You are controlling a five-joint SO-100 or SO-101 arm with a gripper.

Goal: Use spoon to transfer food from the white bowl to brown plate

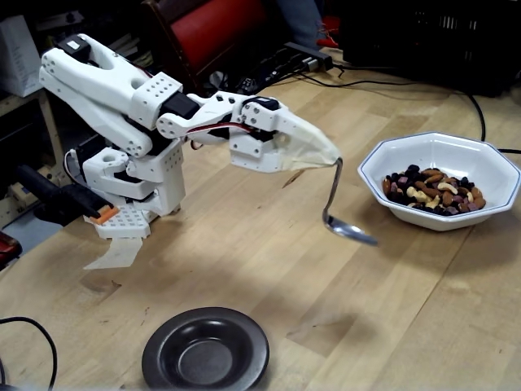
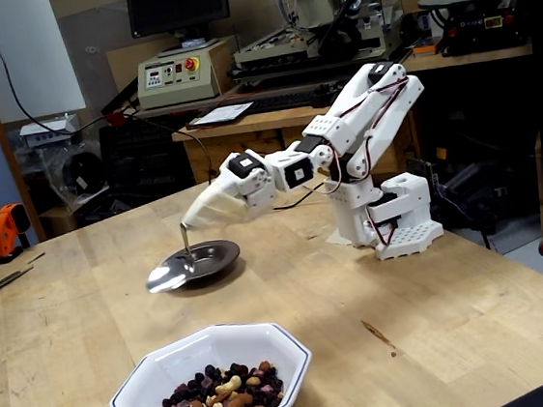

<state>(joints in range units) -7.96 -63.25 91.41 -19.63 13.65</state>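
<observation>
In both fixed views my gripper point(image 1: 329, 158) point(image 2: 192, 221) is wrapped in off-white tape and shut on the spoon's handle. The silver spoon point(image 1: 350, 231) point(image 2: 169, 273) hangs down from it, its oval bowl low over the table and carrying no food that I can see. It is a short way left of the white bowl point(image 1: 491, 161) in one fixed view. Mixed nuts and dried fruit, the food point(image 1: 431, 192) point(image 2: 222, 404), lie in that white bowl point(image 2: 268, 336). The brown plate point(image 1: 155, 359) point(image 2: 222, 253) sits empty near the front edge, apart from the spoon.
The arm's white base point(image 1: 130, 191) point(image 2: 389, 215) stands on the wooden table. A black cable point(image 1: 476, 106) runs behind the bowl, another point(image 1: 24, 326) lies at the front left. Workshop machines and a bench point(image 2: 331, 32) stand beyond the table.
</observation>
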